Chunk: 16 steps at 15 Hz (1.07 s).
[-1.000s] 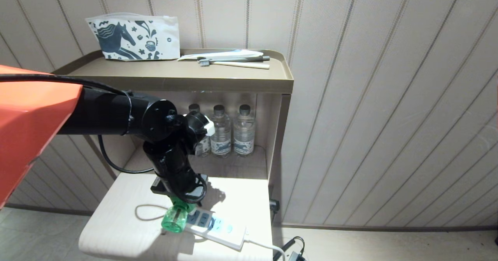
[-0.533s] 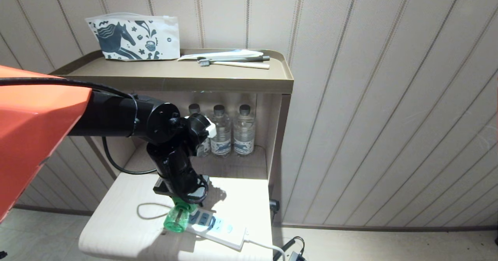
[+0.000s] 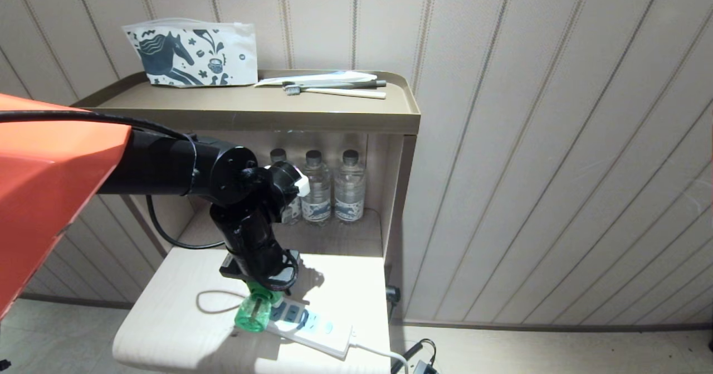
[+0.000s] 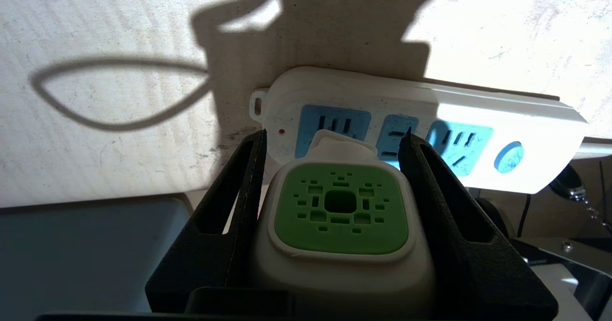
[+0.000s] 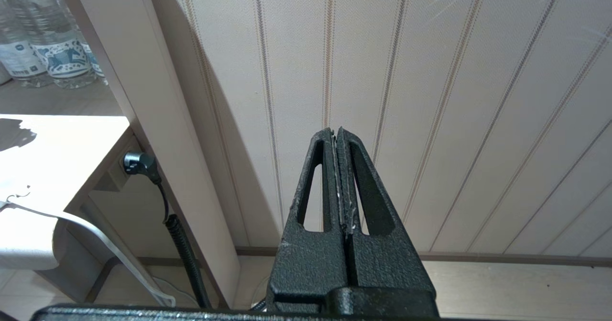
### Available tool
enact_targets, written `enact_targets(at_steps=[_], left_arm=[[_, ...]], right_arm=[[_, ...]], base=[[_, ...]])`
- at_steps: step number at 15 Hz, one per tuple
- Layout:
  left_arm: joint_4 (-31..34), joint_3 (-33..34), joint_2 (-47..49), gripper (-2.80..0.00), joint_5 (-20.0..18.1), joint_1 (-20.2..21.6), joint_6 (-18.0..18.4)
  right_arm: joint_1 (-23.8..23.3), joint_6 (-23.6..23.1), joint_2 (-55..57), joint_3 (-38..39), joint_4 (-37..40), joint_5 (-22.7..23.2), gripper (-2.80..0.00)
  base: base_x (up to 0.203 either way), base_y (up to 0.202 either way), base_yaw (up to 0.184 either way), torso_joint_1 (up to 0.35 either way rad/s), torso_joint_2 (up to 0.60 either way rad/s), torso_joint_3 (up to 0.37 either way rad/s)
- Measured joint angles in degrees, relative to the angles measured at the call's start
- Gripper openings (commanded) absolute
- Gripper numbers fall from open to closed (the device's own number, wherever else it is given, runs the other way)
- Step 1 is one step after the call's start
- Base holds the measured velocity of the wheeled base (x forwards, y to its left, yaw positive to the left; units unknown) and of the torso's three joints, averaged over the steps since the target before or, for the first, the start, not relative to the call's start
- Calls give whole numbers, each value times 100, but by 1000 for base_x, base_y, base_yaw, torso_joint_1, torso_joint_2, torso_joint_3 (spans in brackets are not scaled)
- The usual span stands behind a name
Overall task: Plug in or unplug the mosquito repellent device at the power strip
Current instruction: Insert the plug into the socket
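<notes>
The mosquito repellent device (image 3: pixel 252 314) sits at the left end of the power strip (image 3: pixel 317 329), its green bottle pointing toward me. My left gripper (image 3: pixel 262 287) comes down from above and is shut on the device's white head. In the left wrist view the fingers (image 4: pixel 239 192) flank the green-faced head (image 4: pixel 340 206). Its white plug end sits over the first light-blue panel of the power strip (image 4: pixel 478 115); whether the prongs are seated is hidden. My right gripper (image 5: pixel 336 130) is shut on nothing, parked low beside the wall.
The shadows of a thin cable loop (image 3: pixel 211 304) and of my arm lie on the pale table (image 3: pixel 161 329) near the arm. Three water bottles (image 3: pixel 334 187) stand in the niche behind. A printed pouch (image 3: pixel 192 53) and toothbrushes (image 3: pixel 334 91) lie on the top shelf. A wall plug (image 3: pixel 392 294) hangs at the table's right.
A second ago my left arm edged slightly right, carrying the device a little toward the strip. Over the last half second nothing has moved.
</notes>
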Motion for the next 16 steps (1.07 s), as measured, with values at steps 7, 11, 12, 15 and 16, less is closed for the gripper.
enact_targets(at_steps=[7,11,12,15,16], left_arm=[[-8,6,12,-280,20,20,2],[-14,2,67,-280,13,20,1],[-15,2,80,-280,13,17,2],[-20,5,100,-280,16,17,2],[-20,6,100,-280,11,17,2]], right_arm=[[0,2,0,0,2,0,-280],[0,2,0,0,0,0,-280],[0,2,0,0,0,0,-280],[0,2,0,0,0,0,-280],[0,2,0,0,0,0,-280]], base=[[0,0,0,0,0,0],[0,0,0,0,0,0],[0,0,0,0,0,0],[0,0,0,0,0,0],[0,0,0,0,0,0]])
